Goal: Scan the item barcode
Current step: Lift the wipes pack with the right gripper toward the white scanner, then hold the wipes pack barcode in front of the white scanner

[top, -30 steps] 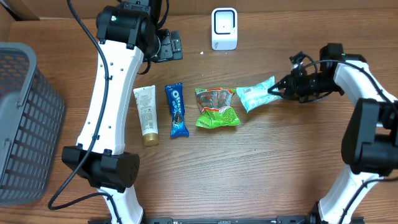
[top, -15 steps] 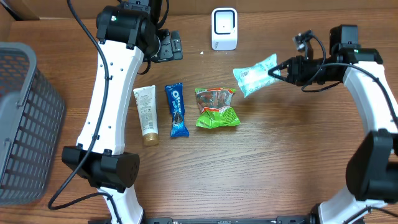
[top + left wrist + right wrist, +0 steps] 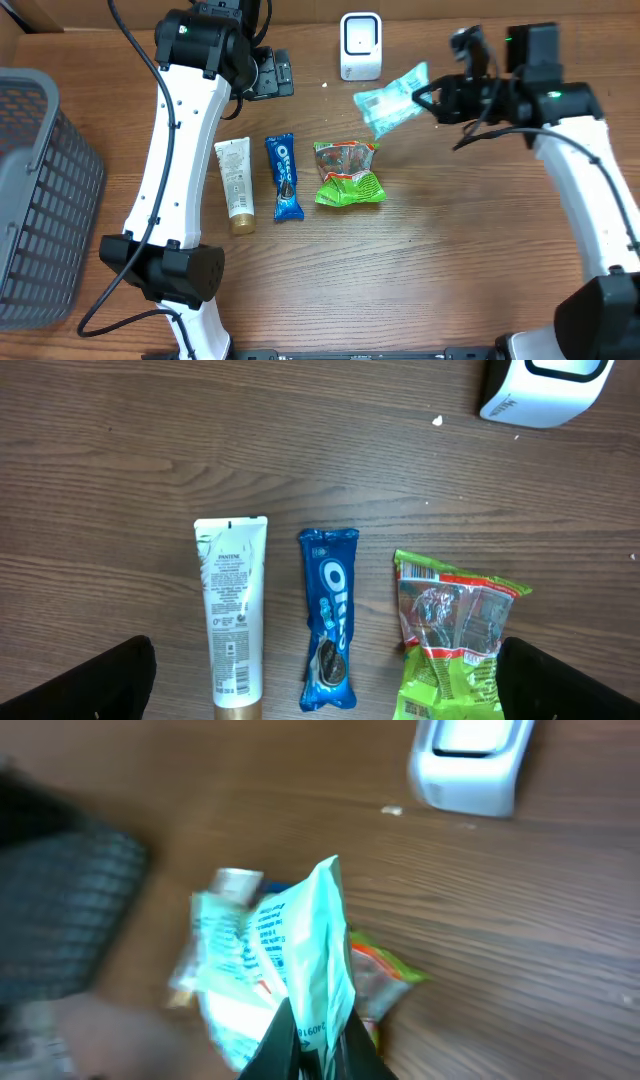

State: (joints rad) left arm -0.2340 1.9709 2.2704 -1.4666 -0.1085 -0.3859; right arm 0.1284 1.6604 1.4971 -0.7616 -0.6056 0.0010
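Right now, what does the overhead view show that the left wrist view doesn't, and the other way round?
Only overhead: the basket at the left edge, and the right gripper shut on a pale green packet, held near the scanner. Only left wrist: the left gripper's fingers spread wide at the bottom corners, and readable print on the tube. Both: the tube, the cookie pack and the green snack bag side by side, plus the scanner.

R wrist view blurred, packet [image 3: 300,950] print unreadable; scanner [image 3: 468,770] cut by top edge
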